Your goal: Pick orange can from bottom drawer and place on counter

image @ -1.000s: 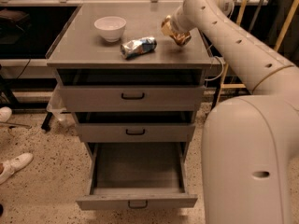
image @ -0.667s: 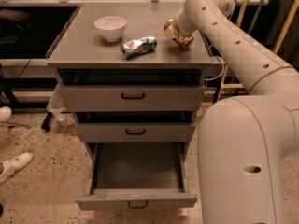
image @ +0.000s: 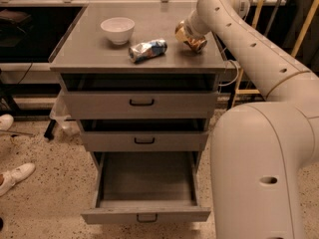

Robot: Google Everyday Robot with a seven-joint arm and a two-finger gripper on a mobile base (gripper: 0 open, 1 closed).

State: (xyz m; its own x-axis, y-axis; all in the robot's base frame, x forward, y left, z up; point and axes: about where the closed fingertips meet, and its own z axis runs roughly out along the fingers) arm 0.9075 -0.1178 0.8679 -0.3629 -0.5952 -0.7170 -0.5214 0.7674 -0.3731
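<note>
Lower and slightly further right than a second ago, my gripper point(image: 187, 33) is opening around the orange can point(image: 192, 39). It is releasing the can on the right rear part of the counter point(image: 89, 49), well above the open bottom drawer point(image: 144, 214). The can lies directly under my wrist with its long axis tilted, lower end pointing down and right toward the surface. I cannot tell whether it touches yet, but I judge the coming move is to let go fully.
</note>
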